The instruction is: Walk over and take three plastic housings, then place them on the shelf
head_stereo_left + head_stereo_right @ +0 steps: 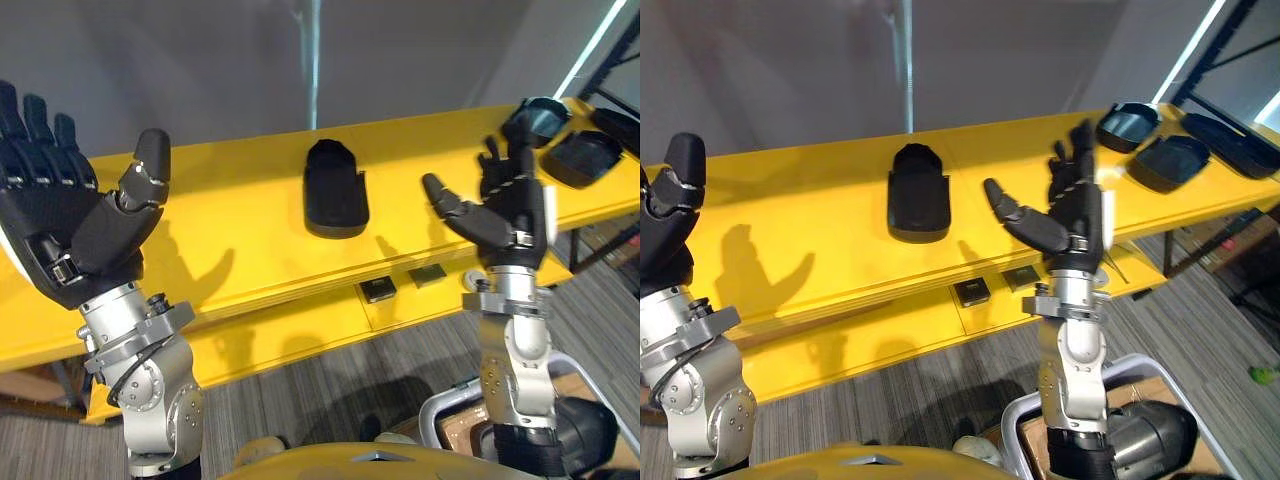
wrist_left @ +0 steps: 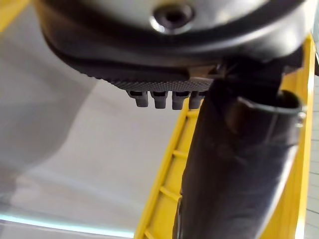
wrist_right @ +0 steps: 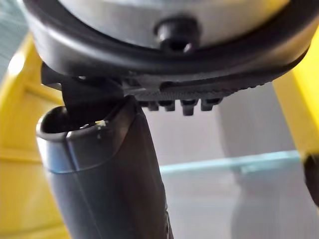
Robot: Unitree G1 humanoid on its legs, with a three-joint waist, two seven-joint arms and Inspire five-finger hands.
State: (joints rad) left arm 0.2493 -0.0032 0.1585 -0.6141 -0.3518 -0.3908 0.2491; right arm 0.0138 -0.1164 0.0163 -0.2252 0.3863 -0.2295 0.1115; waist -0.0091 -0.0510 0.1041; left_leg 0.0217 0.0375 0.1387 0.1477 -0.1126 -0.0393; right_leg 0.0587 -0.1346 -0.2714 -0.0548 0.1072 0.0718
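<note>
both hands are raised over the near edge of the yellow bench [image 1: 240, 235], fingers straight and spread, nothing held: left hand [image 1: 75, 235] at the left, right hand [image 1: 505, 215] at the right. one black plastic housing [image 1: 335, 190] lies flat mid-bench between them, well apart from either; further housings [image 1: 585, 155] are seen at the far right end. the middle housing is probably best taken first, approached from above and gripped across its narrow sides, so it is not pushed away.
</note>
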